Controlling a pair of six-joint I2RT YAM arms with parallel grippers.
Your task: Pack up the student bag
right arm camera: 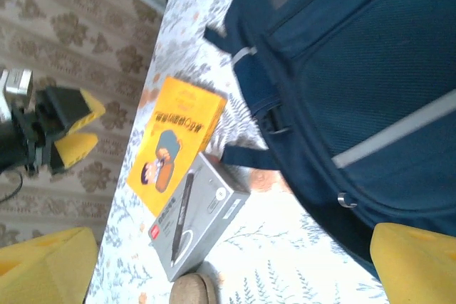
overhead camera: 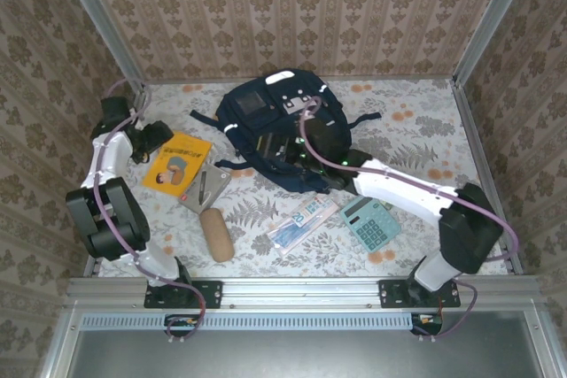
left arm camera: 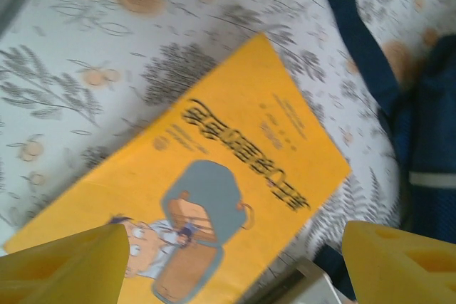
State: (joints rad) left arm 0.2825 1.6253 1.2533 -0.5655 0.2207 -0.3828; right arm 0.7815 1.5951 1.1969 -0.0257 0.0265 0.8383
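The left gripper (left arm camera: 235, 241) hangs with its yellow fingers (left arm camera: 64, 265) spread wide and nothing between them, directly over the flat yellow paperback book (left arm camera: 214, 176) with a cartoon cover. The right gripper (right arm camera: 234, 238) is likewise wide apart and empty. It is poised at the near flank of the student bag (overhead camera: 252, 135), a large dark navy fabric backpack lying flat at the far middle of the floral table (overhead camera: 425, 121), just right of the book.

Judging by that, the step in hand is picking up the book. It lies flat, so the fingers should straddle a free edge or corner, not the cover's middle (the corner by the grey cardboard pen box (right arm camera: 199, 215) looks crowded, since the box touches it). The right gripper would do well to hold the bag's mouth open. I cannot tell how far the bag is unzipped.

Count: one bag, one book, one pen box, one tan oblong pouch (overhead camera: 215, 235), one clear packet of stationery (overhead camera: 301, 221), one teal calculator (overhead camera: 370, 221).
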